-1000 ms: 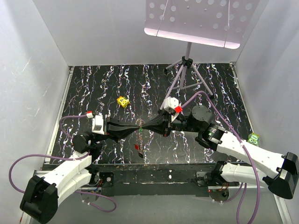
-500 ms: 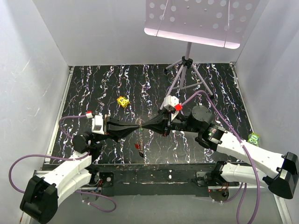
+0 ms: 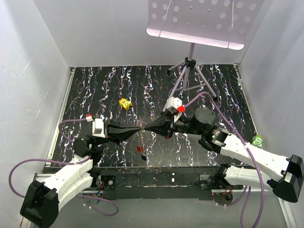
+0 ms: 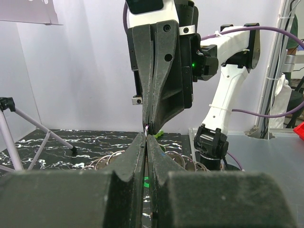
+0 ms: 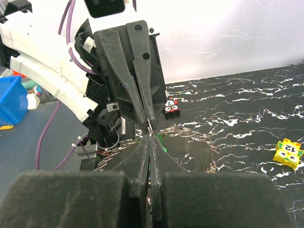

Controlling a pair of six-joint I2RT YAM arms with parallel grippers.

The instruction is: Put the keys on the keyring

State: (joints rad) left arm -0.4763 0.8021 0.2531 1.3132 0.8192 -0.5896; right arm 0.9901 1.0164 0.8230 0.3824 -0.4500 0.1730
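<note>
The right claw is pressed flat with no gap between the fingers, the left is open a crack: the black two-finger left claw (image 3: 138, 128) and its twin, the right claw (image 3: 147, 127), meet tip to tip, raised above the middle of the black white-veined tabletop (image 3: 95, 90); thin silvery wire loops of the keyring (image 5: 183, 131) fan out around that meeting point, and a tiny green-headed key (image 4: 158, 134) shows just beside the tips; which claw nips the wire and which the key is too small to tell. Judged from the task, the nose-to-nose pose lets one arm steady the ring while the other feeds a key along the wire, and holding it in the air leaves the loop free to turn; the other keys cannot be made out. Room is fair: bare tabletop lies on every side of the tips; a yellow block with dark spots (image 3: 125, 103) sits well apart toward the back; a small red block with a cartoon face (image 5: 171, 106) lies on the surface near the tips; the grey tripod stand (image 3: 190, 71) spreads its legs close behind the right arm; white walls (image 3: 42, 71) close off left, right and back, so any swing is best kept small.
</note>
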